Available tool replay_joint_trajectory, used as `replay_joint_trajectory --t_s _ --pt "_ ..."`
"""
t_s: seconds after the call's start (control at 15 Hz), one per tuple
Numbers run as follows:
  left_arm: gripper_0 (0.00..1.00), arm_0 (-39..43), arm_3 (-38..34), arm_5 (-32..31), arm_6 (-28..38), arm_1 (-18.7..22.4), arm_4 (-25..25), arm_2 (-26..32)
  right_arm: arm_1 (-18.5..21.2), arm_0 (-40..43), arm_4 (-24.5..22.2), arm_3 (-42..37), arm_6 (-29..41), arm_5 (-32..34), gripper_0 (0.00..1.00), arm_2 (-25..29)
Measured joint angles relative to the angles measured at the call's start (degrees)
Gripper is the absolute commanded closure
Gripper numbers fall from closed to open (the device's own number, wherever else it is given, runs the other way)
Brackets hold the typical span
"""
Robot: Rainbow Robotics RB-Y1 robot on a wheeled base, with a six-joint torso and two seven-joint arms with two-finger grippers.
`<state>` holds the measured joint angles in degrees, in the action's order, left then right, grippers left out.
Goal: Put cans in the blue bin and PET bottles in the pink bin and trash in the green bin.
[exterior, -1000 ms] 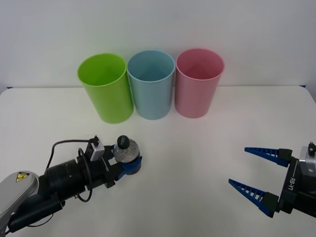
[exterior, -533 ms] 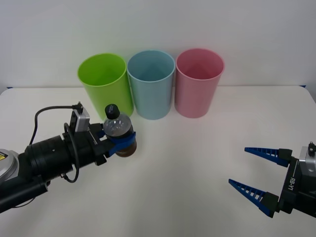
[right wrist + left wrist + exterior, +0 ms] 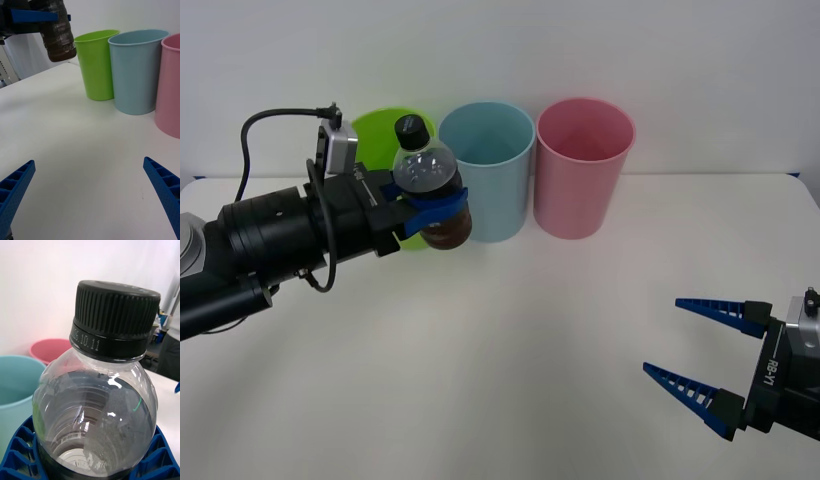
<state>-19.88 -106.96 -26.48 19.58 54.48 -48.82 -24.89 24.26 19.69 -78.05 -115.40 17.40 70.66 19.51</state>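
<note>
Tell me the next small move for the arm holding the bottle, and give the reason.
Probably carry it sideways toward the robot's right, past the blue bin to above the pink bin. The left gripper holds the bottle upright, clear of the table and in front of the green bin, and bottles belong in pink. The right gripper waits open, well above the table.

"RB-Y1" on right gripper (image 3: pixel 700 355) housing, bottle (image 3: pixel 95 416) cap-ring print unreadable

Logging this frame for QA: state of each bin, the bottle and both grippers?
PET bottle: capped, upright, held clear of the table.
left gripper: shut on the bottle, raised in front of the green bin.
right gripper: open, well above the table.
green bin: upright.
blue bin: upright, looks empty.
pink bin: upright, looks empty.
</note>
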Motion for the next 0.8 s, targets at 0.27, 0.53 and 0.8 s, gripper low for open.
replay_joint_trajectory --t_s 0.27,0.53,0.8 --pt "0.95 -17.48 3.4 8.97 9.28 -0.18 0.72 -12.48 0.0 0.0 0.0 0.0 0.0 0.0 0.0 0.0" --pt "0.95 -29.06 15.09 11.37 9.92 -7.69 2.74 -18.06 0.0 0.0 0.0 0.0 0.0 0.0 0.0 0.0" --pt "0.95 -36.5 28.24 11.36 10.01 -17.07 1.69 -18.18 0.0 0.0 0.0 0.0 0.0 0.0 0.0 0.0"
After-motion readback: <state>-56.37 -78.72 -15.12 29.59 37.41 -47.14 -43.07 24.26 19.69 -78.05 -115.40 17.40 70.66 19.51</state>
